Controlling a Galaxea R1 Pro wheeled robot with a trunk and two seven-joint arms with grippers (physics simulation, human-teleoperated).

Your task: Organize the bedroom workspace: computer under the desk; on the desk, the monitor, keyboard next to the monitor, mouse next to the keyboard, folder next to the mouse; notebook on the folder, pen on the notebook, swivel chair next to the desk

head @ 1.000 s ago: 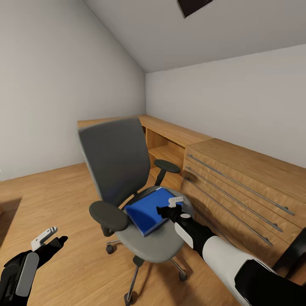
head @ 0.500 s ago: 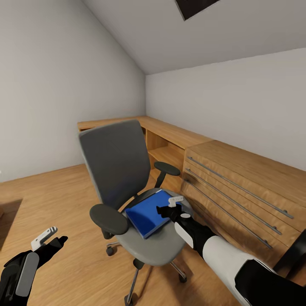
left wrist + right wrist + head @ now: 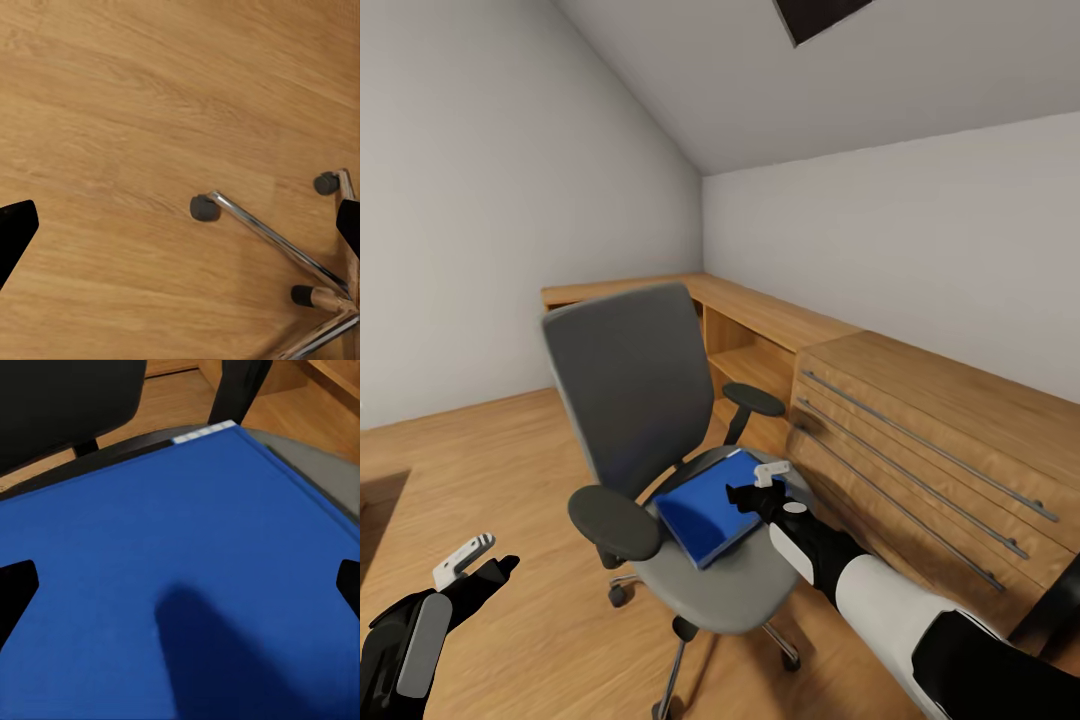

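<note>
The grey swivel chair [image 3: 650, 400] stands in the middle of the head view, and its chrome base and casters [image 3: 277, 240] are seen on the floor from the left wrist. A bright blue folder [image 3: 705, 505] lies flat on the seat. In the right wrist view the folder [image 3: 187, 555] spreads wide and close. My right gripper [image 3: 755, 488] hovers open just over the folder's near right edge, its fingertips [image 3: 16, 585] spread wide with a shadow between them. My left gripper [image 3: 475, 565] hangs open low at the left, over bare floor beside the chair base.
A light wooden drawer unit [image 3: 920, 430] with long metal handles runs along the right wall and joins low wooden shelving [image 3: 750, 340] behind the chair. Wooden floor [image 3: 490, 470] spreads to the left. A dark shape [image 3: 1050, 600] sits at the lower right edge.
The whole picture has shifted slightly. The chair with the folder has drifted a little down the picture. Both grippers stay about where they were, still open.
</note>
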